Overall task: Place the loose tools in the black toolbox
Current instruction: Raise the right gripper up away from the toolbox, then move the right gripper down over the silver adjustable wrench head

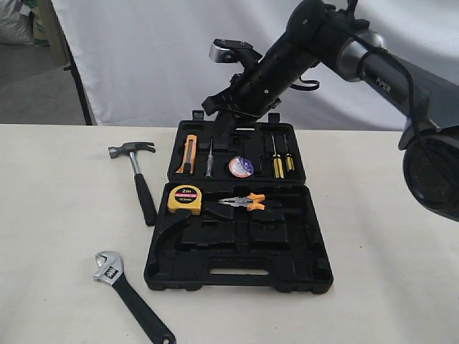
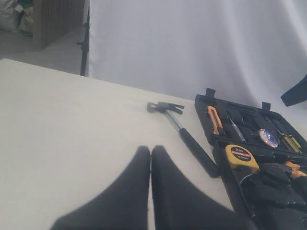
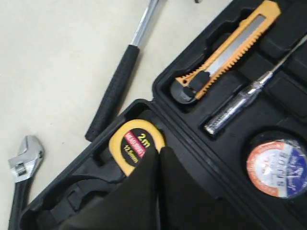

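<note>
Below me – flat cream-white tabletop (image 1: 57, 215), matte. Three things lie directly on it. Wide black moulded plastic toolbox (image 1: 301, 276), opened out flat, mid-table. Steel-headed claw hammer with black shaft (image 1: 141, 186) close along its left side; contact at grip end unclear. Silver-headed adjustable wrench with black shaft (image 1: 136, 301) off toolbox's near-left corner – apart from both.

- The right arm (image 1: 337, 50) slants down from the upper right toward the middle.
- The right gripper (image 3: 159, 149) has its fingers pressed together, empty.
- The left gripper (image 2: 150, 149) is the same.
</note>
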Available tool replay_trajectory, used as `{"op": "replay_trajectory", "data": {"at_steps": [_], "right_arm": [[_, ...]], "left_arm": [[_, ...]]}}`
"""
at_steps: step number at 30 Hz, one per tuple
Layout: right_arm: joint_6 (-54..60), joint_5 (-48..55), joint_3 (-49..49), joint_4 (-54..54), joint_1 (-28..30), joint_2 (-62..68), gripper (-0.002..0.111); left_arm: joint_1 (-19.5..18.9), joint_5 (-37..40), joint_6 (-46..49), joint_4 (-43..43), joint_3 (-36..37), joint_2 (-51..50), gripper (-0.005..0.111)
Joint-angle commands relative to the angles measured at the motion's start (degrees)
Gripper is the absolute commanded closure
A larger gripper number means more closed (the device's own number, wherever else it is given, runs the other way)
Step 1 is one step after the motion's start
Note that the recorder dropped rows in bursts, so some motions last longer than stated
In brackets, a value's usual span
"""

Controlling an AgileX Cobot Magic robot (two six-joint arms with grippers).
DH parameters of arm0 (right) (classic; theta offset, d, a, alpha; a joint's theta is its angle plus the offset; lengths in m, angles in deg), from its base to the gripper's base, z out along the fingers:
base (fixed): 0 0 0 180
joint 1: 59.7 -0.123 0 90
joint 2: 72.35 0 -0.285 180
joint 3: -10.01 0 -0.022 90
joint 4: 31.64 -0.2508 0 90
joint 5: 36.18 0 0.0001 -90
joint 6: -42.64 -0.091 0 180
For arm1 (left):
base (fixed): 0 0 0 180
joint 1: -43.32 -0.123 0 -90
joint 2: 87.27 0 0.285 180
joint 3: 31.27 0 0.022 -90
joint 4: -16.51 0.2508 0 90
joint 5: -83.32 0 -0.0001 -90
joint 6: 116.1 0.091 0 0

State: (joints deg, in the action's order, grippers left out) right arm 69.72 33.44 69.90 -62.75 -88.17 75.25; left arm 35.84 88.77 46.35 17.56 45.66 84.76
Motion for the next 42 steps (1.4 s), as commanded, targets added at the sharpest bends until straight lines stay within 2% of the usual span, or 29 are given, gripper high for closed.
{"op": "replay_trajectory", "data": {"at_steps": [1, 5, 12, 15, 18, 21, 26, 33, 38, 42], "right_arm": [[4.49, 0.34, -5.80, -4.44, 0.22, -3.68, 0.109], [6.16, -0.83, -15.33, -4.78, 0.22, -8.60, 0.109], [12.41, -17.21, -40.16, -5.80, 0.36, -22.17, 0.109], [20.29, -21.90, -48.18, -10.45, 0.36, -26.90, 0.109], [34.44, -19.73, -53.23, -20.88, 0.36, -29.67, 0.109], [43.48, -15.47, -55.26, -31.71, -0.10, -30.09, 0.109], [45.09, -13.45, -55.30, -39.88, -3.13, -29.06, 0.109], [45.86, -15.06, -55.30, -39.24, -11.55, -26.12, 0.109], [45.74, -23.76, -55.30, -36.92, -16.86, -23.98, 0.109], [39.60, -34.04, -55.19, -27.25, -21.51, -23.51, 0.108]], "left_arm": [[-1.45, -0.41, -0.27, 0.25, -0.15, 0.18, 0.106], [-1.45, -0.41, -0.27, 0.25, -0.15, 0.18, 0.106], [-1.45, -0.41, -0.27, 0.25, -0.15, 0.18, 0.106], [-1.45, -0.41, -0.27, 0.25, -0.15, 0.18, 0.106], [-1.45, -0.41, -0.27, 0.25, -0.15, 0.18, 0.106], [-1.45, -0.41, -0.27, 0.25, -0.15, 0.18, 0.106], [-1.45, -0.41, -0.27, 0.25, -0.15, 0.18, 0.106], [-1.45, -0.41, -0.27, 0.25, -0.15, 0.18, 0.106], [-1.45, -0.41, -0.27, 0.25, -0.15, 0.18, 0.106], [-1.45, -0.41, -0.27, 0.25, -0.15, 0.18, 0.106]]}}
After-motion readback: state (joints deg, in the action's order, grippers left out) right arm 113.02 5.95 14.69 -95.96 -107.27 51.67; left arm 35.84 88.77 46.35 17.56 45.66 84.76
